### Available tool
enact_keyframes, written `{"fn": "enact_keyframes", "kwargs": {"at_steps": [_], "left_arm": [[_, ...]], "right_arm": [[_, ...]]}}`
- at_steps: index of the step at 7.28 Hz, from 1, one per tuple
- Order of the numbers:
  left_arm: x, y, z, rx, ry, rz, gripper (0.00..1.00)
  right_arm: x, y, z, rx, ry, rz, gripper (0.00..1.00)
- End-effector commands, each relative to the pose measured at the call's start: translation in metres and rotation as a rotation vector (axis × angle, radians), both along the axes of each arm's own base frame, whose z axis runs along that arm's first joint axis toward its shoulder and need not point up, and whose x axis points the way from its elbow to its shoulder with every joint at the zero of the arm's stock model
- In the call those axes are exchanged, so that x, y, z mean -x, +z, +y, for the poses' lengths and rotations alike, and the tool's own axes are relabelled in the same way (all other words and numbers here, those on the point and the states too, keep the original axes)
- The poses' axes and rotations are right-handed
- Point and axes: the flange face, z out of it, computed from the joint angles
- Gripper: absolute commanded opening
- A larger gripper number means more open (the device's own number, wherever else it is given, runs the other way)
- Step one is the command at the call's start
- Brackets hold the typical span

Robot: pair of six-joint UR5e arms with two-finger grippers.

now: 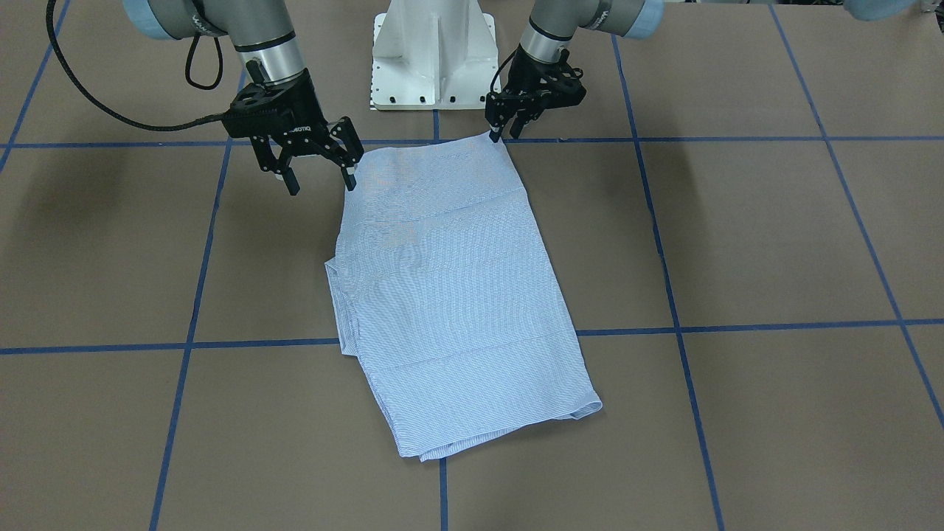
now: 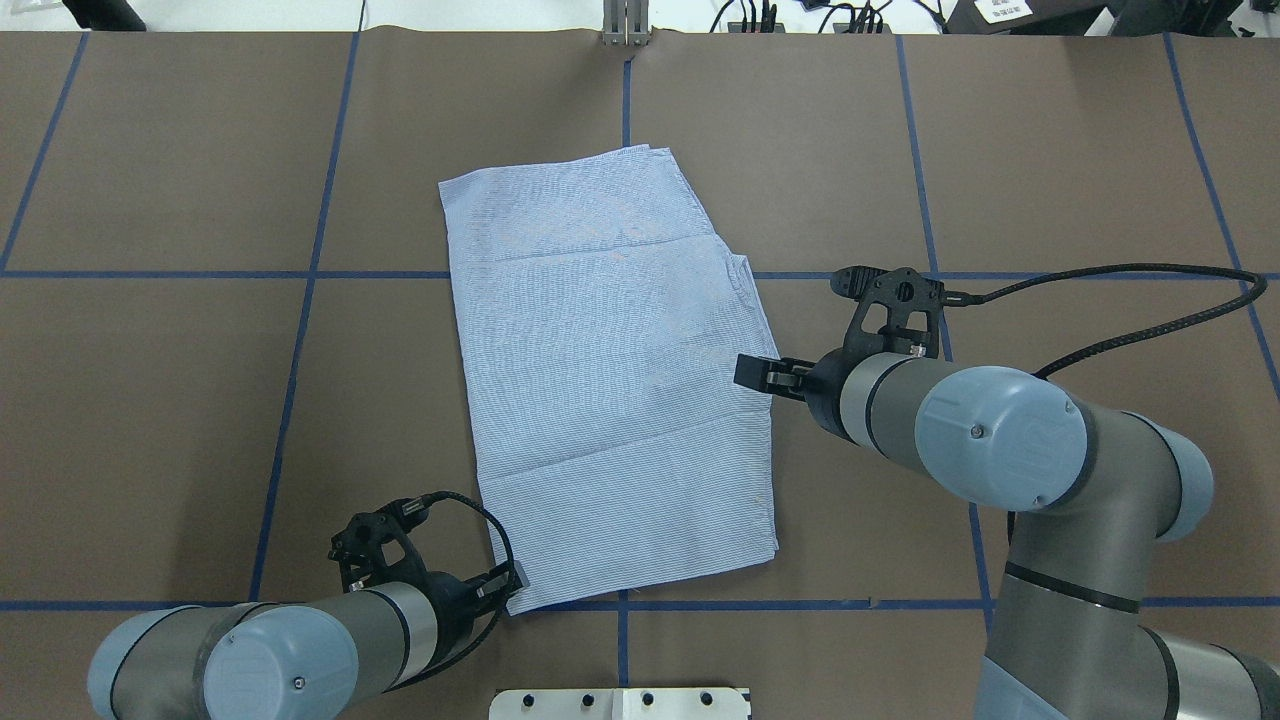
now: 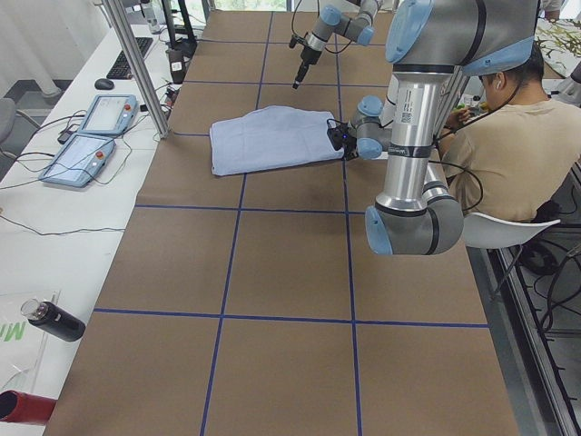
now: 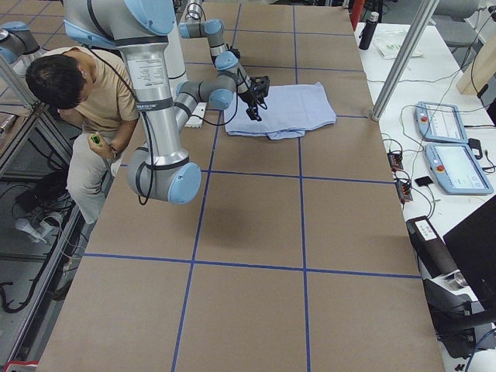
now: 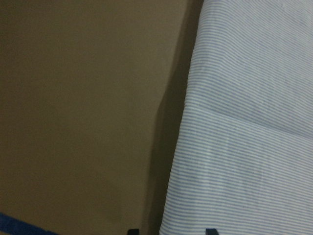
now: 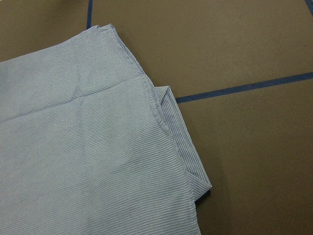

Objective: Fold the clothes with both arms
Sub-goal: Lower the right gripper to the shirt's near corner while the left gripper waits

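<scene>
The blue-and-white striped shirt [image 1: 457, 295] lies flat, folded into a rectangle, on the brown table [image 2: 610, 370]. Buttons, collar and pocket are hidden. My left gripper [image 1: 504, 134] is low at the shirt's corner nearest the base [image 2: 503, 583]. In the left wrist view the shirt's edge [image 5: 254, 122] runs between its two parted fingertips. My right gripper [image 1: 321, 182] is open and empty, just above the shirt's other near side edge [image 2: 752, 372]. The right wrist view shows the shirt's folded edge [image 6: 83, 147] and no fingers.
The white pedestal base [image 1: 434, 59] stands just behind the shirt. Blue tape lines [image 1: 664, 328] cross the brown table. A seated person [image 3: 508, 136] is behind the robot. Two teach pendants [image 3: 95, 113] and a bottle [image 3: 54, 320] lie on the side bench.
</scene>
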Motion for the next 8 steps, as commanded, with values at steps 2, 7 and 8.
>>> {"fn": "enact_keyframes", "kwargs": {"at_steps": [2,7,8], "left_arm": [[-0.0182,-0.005,0.0003,-0.001,0.004,0.0,0.54],[-0.0161,-0.0024,-0.0041,-0.002,-0.005,-0.005,0.33],[-0.0156,-0.0031,-0.0041,-0.003,-0.005,-0.004,0.33]], "right_arm": [[0.0009,0.0004,0.0013,0.001,-0.004,0.0,1.0],[0.0046,-0.0004,0.0058,-0.001,-0.013,-0.001,1.0],[0.0078,-0.0004,0.0099,0.0,-0.024,-0.001,1.0]]}}
